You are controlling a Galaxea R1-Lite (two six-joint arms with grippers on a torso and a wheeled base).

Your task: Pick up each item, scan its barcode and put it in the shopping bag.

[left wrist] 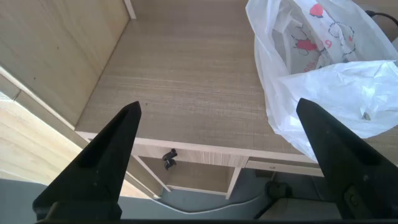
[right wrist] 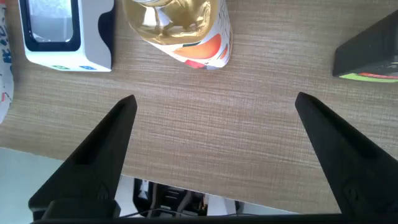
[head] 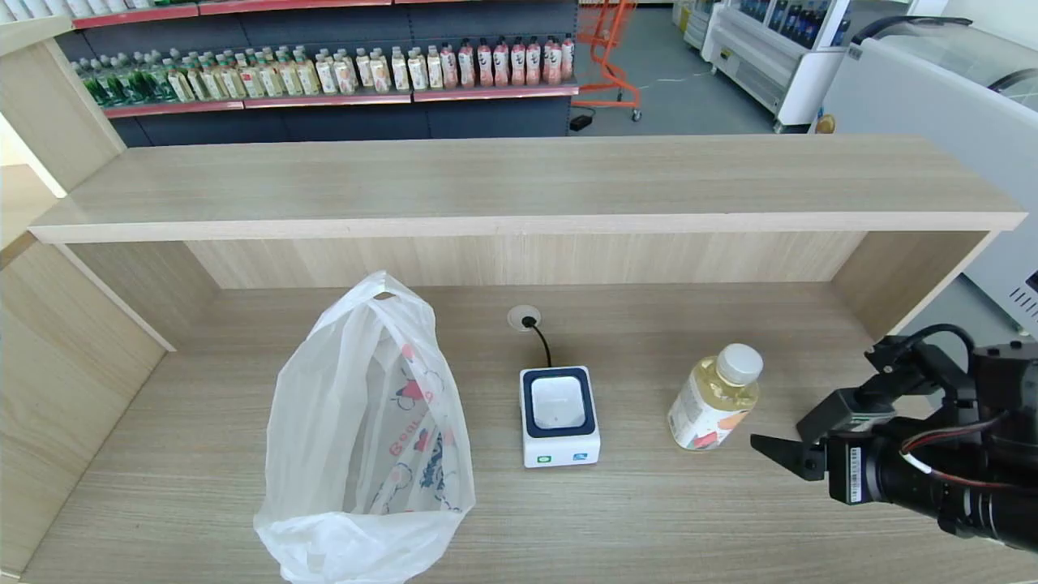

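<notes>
A bottle [head: 714,399] of pale yellow drink with a white cap stands upright on the wooden counter, to the right of the white barcode scanner [head: 559,415]. The white plastic shopping bag [head: 324,454] stands open at the left, with pink and blue print on it. My right gripper [head: 782,444] is open, low over the counter just right of the bottle and apart from it. In the right wrist view the bottle [right wrist: 180,31] and scanner [right wrist: 65,34] lie beyond the open right gripper [right wrist: 214,99]. My left gripper [left wrist: 219,104] is open over the counter's front-left edge, beside the bag [left wrist: 329,81].
A raised wooden shelf [head: 519,182] runs across the back of the counter, with side walls at both ends. The scanner's cable [head: 539,337] goes into a hole behind it. A dark box-like object with a green edge [right wrist: 373,53] lies right of the bottle.
</notes>
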